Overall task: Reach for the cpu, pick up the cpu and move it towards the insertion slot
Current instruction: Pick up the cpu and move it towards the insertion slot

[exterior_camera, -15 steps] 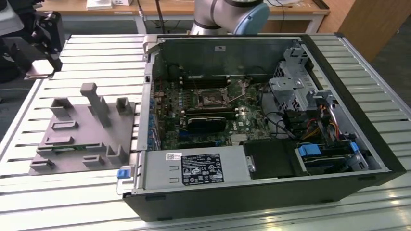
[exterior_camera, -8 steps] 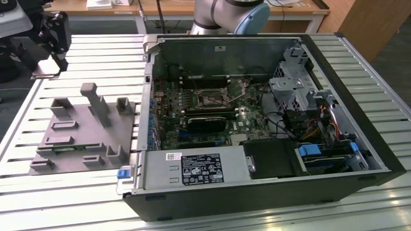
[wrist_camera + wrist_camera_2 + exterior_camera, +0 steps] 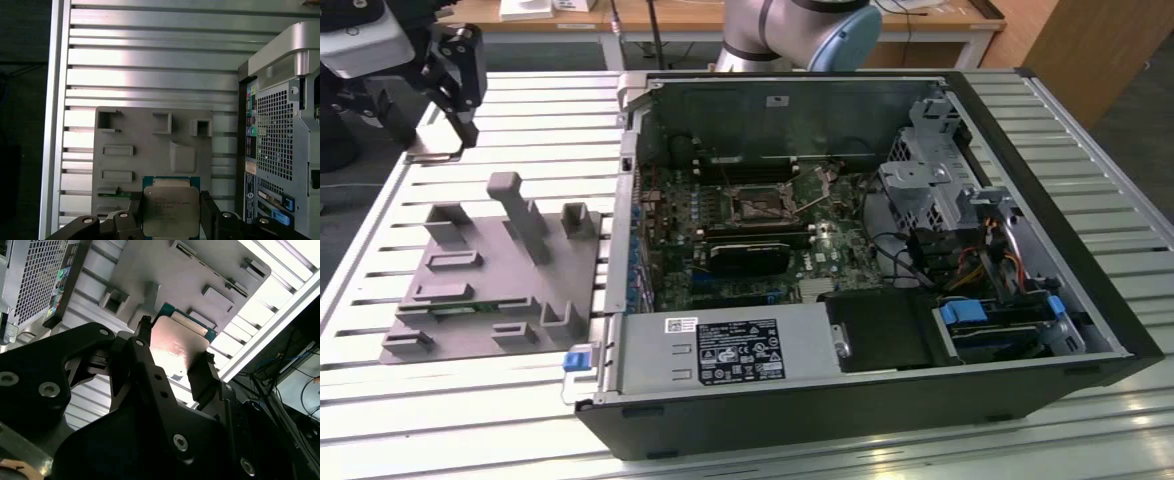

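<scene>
Cpu [image 3: 170, 212]: clamped by two opposite edges between the black fingers [image 3: 207, 210] of the gripper [image 3: 171, 206], metal face toward both wrist views. I judge the edge hold keeps the pads off both flat faces, and holds the chip level for a socket that takes it flat.

Position: in the air over the slatted table [image 3: 400, 420], at the exterior view's far left. It hangs just past the far end of the grey moulded tray [image 3: 145, 145], clear of the tray and touching none of its blocks.

Appearance: small flat square. Silvery lid with stepped corners and a green board rim on two sides in the first wrist view. In the second wrist view the lid [image 3: 180, 340] glares pale pink and looks smooth and slippery, so I would trust the clamp more than friction. Faint print, not read.

Insertion slot [image 3: 758, 205]: square socket with a dark centre and a bright frame, on the board inside the open computer case [image 3: 854, 410]. It is well apart from the gripper [image 3: 454, 135], toward the exterior view's right. I count the pick as made and the carry as barely begun.
</scene>
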You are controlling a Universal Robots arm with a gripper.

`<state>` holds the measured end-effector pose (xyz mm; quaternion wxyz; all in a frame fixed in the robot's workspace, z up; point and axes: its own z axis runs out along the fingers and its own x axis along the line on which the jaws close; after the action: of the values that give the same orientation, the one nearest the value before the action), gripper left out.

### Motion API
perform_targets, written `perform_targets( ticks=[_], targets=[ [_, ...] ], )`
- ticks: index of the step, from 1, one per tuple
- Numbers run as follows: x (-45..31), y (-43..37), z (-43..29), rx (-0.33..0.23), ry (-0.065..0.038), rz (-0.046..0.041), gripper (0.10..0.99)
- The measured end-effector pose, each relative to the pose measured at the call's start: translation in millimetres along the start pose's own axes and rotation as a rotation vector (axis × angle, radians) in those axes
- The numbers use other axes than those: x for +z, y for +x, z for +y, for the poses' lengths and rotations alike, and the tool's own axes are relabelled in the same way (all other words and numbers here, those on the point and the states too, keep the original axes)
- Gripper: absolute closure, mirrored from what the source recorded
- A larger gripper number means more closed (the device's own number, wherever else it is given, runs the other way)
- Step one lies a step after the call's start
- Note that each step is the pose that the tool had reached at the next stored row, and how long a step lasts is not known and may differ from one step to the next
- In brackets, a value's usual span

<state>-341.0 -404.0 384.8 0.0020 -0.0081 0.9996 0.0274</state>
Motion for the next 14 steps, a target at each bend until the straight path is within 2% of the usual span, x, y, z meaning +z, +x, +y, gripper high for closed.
perform_targets(
  ticks=[14],
  targets=[
    [0.2,-21.2,1.5,0.0,0.0,0.0,0.545]
  ],
)
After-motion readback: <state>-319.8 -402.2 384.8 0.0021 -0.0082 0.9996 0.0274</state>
